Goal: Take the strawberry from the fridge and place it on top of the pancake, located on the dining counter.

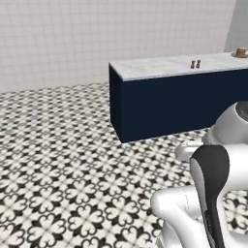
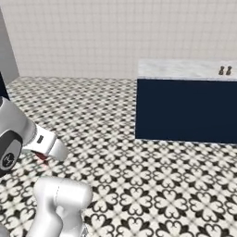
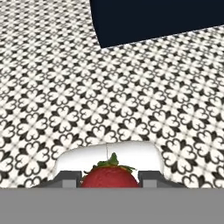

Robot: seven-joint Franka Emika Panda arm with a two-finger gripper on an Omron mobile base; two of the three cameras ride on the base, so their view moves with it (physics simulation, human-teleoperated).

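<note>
The strawberry (image 3: 109,177), bright red with a green leafy cap, sits between my gripper's (image 3: 109,180) two dark fingertips (image 3: 68,178) at the bottom of the hand view, and the gripper is shut on it. In the right base view a red speck of the strawberry (image 2: 42,158) peeks out under the hand, low over the floor. The dining counter (image 1: 160,66), marble top on a navy base, stands ahead. The tan pancake (image 1: 240,52) rests at its far right end. The fridge is out of view.
Two brown pepper mills (image 1: 195,64) stand on the counter top, left of the pancake, and they show again as pepper mills (image 2: 225,70) in the right base view. Black-and-white patterned floor (image 1: 63,160) stretches between me and the counter. A tiled wall (image 2: 115,32) runs behind.
</note>
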